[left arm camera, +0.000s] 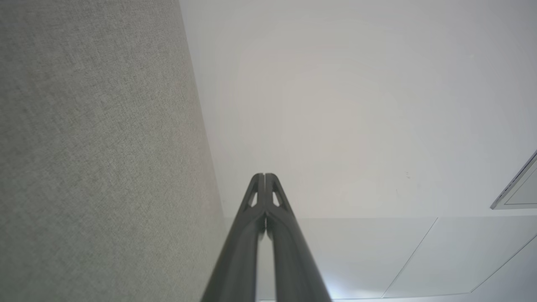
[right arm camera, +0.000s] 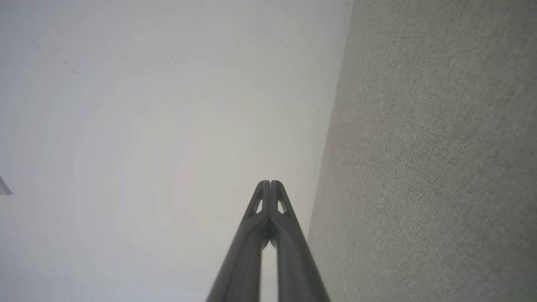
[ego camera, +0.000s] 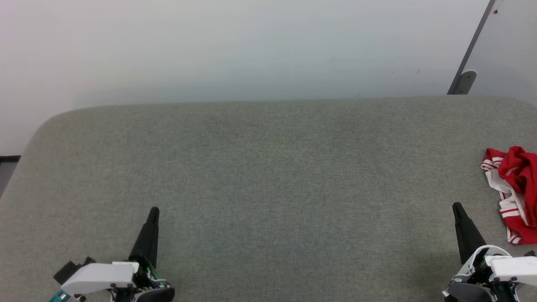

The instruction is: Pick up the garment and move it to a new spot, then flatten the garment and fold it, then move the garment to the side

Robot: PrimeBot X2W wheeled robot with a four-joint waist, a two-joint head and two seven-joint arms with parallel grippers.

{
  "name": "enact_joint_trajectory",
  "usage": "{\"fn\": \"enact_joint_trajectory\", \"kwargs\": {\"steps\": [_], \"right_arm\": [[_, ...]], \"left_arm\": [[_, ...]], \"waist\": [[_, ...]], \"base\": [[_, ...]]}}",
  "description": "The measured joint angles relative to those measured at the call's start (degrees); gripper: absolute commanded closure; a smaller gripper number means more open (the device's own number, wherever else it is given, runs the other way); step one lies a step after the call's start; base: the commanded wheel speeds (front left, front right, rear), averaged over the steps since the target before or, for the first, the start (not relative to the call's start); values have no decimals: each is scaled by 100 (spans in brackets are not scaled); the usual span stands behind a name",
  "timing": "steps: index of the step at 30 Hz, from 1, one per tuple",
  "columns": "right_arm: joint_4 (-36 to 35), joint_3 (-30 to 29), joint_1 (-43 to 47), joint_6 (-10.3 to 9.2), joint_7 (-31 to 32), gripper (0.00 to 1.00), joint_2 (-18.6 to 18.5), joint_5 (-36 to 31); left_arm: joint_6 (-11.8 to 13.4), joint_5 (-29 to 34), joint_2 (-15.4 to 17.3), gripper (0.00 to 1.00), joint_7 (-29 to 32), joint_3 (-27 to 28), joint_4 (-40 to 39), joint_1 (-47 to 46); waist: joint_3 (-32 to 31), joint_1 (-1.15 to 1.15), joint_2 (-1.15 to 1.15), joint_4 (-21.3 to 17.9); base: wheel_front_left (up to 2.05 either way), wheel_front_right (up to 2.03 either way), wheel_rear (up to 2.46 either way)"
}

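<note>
The garment (ego camera: 515,191), red with white parts and red-and-white striped trim, lies crumpled at the right edge of the grey padded table (ego camera: 268,176), partly cut off by the head view's border. My right gripper (ego camera: 457,207) sits at the lower right, shut and empty, a short way left of and below the garment. At the lower left my left gripper (ego camera: 154,211) is shut too, far from the garment. Both wrist views show the fingertips pressed together, left gripper (left arm camera: 264,176) and right gripper (right arm camera: 270,183), with nothing between them.
A pale wall (ego camera: 251,46) rises behind the table's far edge. A dark metal post with a bracket (ego camera: 465,79) stands at the back right. The table's rounded left corner (ego camera: 46,126) falls off toward the floor.
</note>
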Motion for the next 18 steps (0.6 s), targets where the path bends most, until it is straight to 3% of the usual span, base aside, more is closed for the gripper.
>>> {"fn": "enact_joint_trajectory", "kwargs": {"steps": [18], "right_arm": [[0,0,0,-1,0,100,0,0]], "left_arm": [[0,0,0,100,0,0,0,0]], "waist": [[0,0,0,0]], "base": [[0,0,0]]}}
